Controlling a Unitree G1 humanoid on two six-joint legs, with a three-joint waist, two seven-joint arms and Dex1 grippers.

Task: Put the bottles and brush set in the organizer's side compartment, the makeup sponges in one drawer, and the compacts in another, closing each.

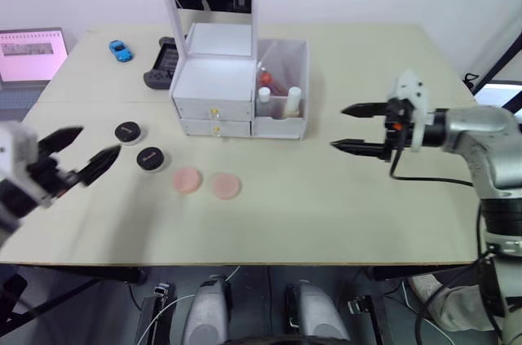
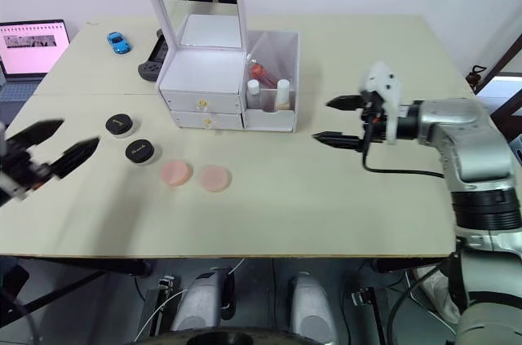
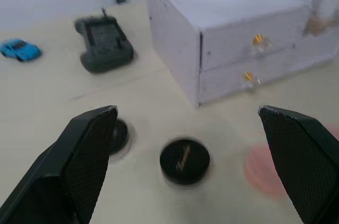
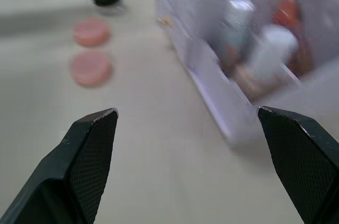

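Observation:
The white organizer (image 1: 214, 84) stands at the table's middle back, mirror upright, both gold-knobbed drawers shut. Its side compartment (image 1: 281, 92) on the right holds two white-capped bottles (image 1: 279, 102) and a reddish item; I cannot make out the brush set. Two black compacts (image 1: 139, 146) lie left of the drawers, and two pink makeup sponges (image 1: 207, 183) lie in front. My left gripper (image 1: 84, 152) hovers open just left of the compacts. Right of the organizer, my right gripper (image 1: 352, 127) hangs open and empty.
A black game controller (image 1: 161, 64) and a small blue toy car (image 1: 120, 50) lie left of the organizer at the back left. A laptop screen (image 1: 31, 54) glows off the table's left edge. The table's front edge runs close below the sponges.

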